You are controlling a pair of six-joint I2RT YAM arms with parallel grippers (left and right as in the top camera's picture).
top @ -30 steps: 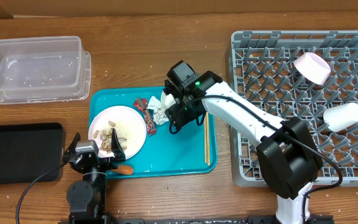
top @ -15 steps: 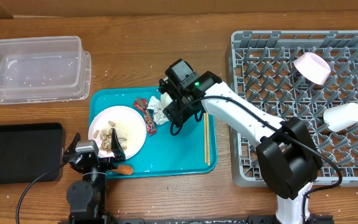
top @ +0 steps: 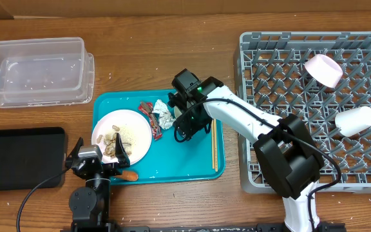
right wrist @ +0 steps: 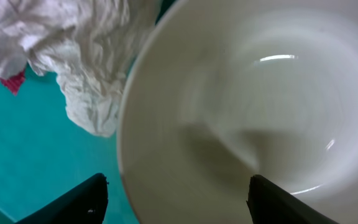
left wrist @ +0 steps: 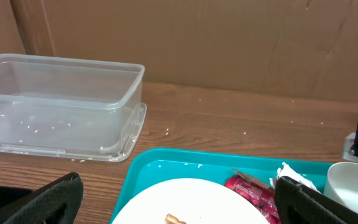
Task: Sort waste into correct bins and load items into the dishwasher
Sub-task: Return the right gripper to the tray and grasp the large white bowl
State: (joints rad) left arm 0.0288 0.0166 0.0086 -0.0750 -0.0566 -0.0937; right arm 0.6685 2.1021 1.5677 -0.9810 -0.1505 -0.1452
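Wooden table [top: 172, 51], brown board wall [left wrist: 197, 43] behind; left tool [left wrist: 182, 202] and right tool [right wrist: 179, 199] both spread apart

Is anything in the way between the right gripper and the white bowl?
Nothing visible. The right gripper hangs open right over the bowl. The white wrapper lies beside the bowl's rim, not in between.

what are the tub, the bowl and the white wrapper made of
The tub: clear plastic, glossy; the table shows through its walls. The bowl: smooth, glossy white, with sharp highlights; ceramic or hard plastic, can't tell which. The white wrapper: thin film or foil, matte to faintly shiny; it holds fine crumpled creases.
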